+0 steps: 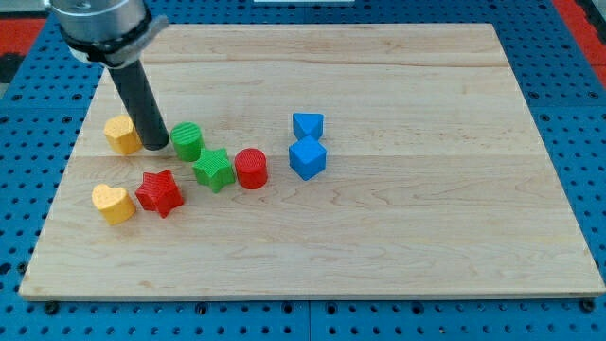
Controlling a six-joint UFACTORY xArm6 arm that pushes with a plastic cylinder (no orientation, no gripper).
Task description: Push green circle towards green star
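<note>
The green circle (187,141) lies on the wooden board (398,218), left of centre. The green star (215,170) lies just below and to the right of it, touching or nearly touching it. My tip (157,147) rests on the board just left of the green circle, a small gap between them, and right beside a yellow block (122,134). The dark rod rises from the tip to the view's top left.
A red circle (251,169) sits right of the green star. A red star (159,193) and a yellow heart (113,204) lie below left. A blue block (308,124) and a blue cube (308,158) stand near the centre.
</note>
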